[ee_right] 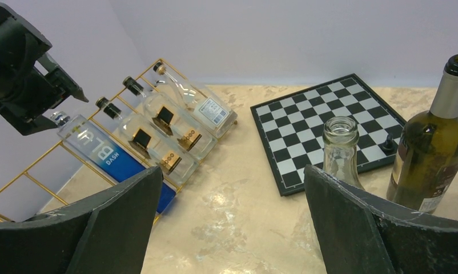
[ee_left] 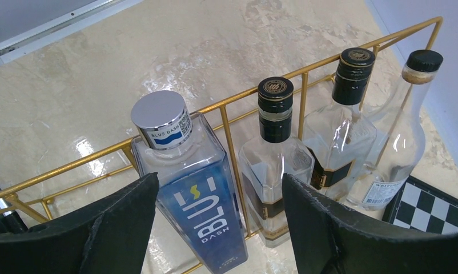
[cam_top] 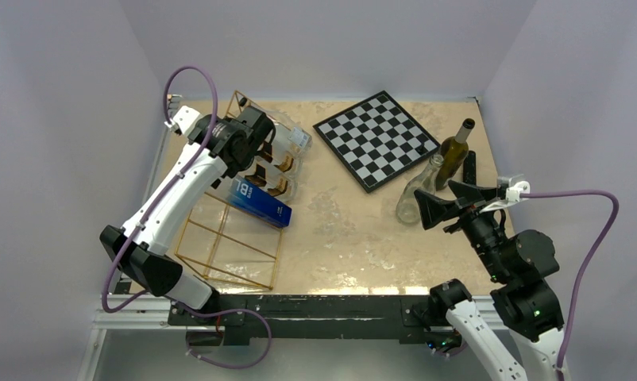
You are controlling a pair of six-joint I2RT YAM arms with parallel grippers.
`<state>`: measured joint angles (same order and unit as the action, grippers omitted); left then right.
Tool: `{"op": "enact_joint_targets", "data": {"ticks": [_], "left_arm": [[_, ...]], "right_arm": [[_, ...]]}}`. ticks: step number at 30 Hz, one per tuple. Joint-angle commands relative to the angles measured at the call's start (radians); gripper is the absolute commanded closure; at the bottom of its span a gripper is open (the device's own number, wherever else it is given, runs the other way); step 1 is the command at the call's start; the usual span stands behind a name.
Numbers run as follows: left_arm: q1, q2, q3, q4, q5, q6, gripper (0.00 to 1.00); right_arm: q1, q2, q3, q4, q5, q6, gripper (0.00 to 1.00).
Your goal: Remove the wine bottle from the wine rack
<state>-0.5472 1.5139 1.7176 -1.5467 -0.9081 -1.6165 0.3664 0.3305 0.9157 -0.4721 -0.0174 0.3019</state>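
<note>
Nearest, at the lower right of the overhead view, the right gripper (cam_top: 433, 190) holds its jaws spread wide and empty. It is just beside a clear bottle (cam_top: 415, 194) and a green wine bottle (cam_top: 454, 155). At left, the gold wine rack (ee_left: 230, 149) cradles a blue bottle (ee_left: 198, 211) and three clear ones. The left gripper (ee_left: 220, 188) hovers over the blue bottle with its jaws parted, not closed on it. Farthest, at upper centre, lies a chessboard (cam_top: 379, 139).
</note>
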Motion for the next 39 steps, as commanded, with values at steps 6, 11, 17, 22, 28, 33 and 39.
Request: {"op": "enact_joint_targets", "data": {"ticks": [6, 11, 17, 22, 28, 33, 39], "left_arm": [[0.027, 0.0, -0.038, -0.112, -0.017, -0.05, 0.16], [0.037, 0.007, -0.06, -0.112, -0.002, -0.054, 0.16], [0.047, 0.027, -0.083, -0.112, 0.006, -0.07, 0.12], [0.054, 0.052, -0.096, -0.112, 0.015, -0.082, 0.14], [0.067, 0.084, -0.101, -0.112, 0.007, -0.096, 0.18], [0.068, 0.108, -0.095, -0.112, 0.004, -0.106, 0.2], [0.069, 0.106, -0.099, -0.112, 0.004, -0.1, 0.34]], "right_arm": [[0.005, -0.002, -0.009, 0.014, 0.005, -0.012, 0.01], [0.004, 0.002, -0.007, 0.017, 0.0, -0.008, 0.01], [0.005, -0.001, -0.008, 0.016, 0.0, -0.006, 0.01], [0.005, 0.002, -0.002, 0.016, -0.003, -0.006, 0.01], [0.004, 0.002, 0.002, 0.015, -0.005, -0.005, 0.01], [0.005, 0.004, 0.004, 0.022, -0.016, -0.004, 0.01], [0.005, -0.004, 0.006, 0.016, -0.004, -0.01, 0.01]]}}
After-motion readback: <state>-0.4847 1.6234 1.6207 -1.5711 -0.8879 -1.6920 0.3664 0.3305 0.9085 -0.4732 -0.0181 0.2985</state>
